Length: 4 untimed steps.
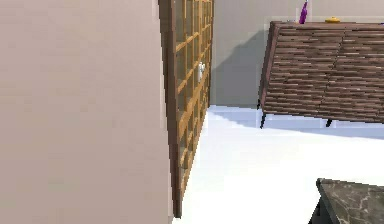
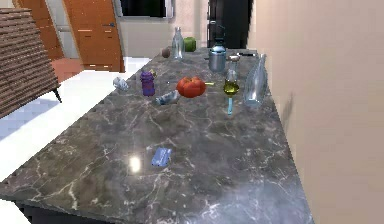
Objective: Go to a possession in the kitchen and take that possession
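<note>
Honestly can't tell the gripper's state, so no placing things off it. A small flat blue object [image 2: 161, 156], maybe the possession, lies alone on the dark marbled stone countertop [image 2: 230, 175]. It's well apart from the round red tomato [image 2: 191, 87], small purple cup [image 2: 148, 84] and tall clear glass bottle [image 2: 257, 80] farther up.

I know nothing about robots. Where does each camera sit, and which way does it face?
Forward view: on the robot, facing ahead and slightly down at a beige wall, a wooden panelled door and a slatted sideboard; no robot body in it.
Arm side view: on the robot's body, facing sideways across a dark marble counter with bottles and a tomato; no robot body either.
Shared: the sideboard, at the arm side view's left edge, and the counter, its corner at the forward view's bottom right.
</note>
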Motion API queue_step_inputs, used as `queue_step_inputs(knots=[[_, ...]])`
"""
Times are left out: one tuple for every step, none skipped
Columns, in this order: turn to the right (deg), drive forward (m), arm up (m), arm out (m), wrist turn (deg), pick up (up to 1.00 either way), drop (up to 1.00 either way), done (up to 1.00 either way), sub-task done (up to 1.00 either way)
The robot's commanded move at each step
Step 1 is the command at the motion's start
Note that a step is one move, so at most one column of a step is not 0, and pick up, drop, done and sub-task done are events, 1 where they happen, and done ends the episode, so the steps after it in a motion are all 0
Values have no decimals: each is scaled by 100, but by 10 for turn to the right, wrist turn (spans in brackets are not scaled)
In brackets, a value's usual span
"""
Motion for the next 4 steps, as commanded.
queue_step_inputs(knots=[[0,0,38,0,0,0,0,0,0],[0,0,0,18,0,0,0,0,0],[0,0,0,0,450,0,0,0,0],[0,0,0,0,450,0,0,0,0]])
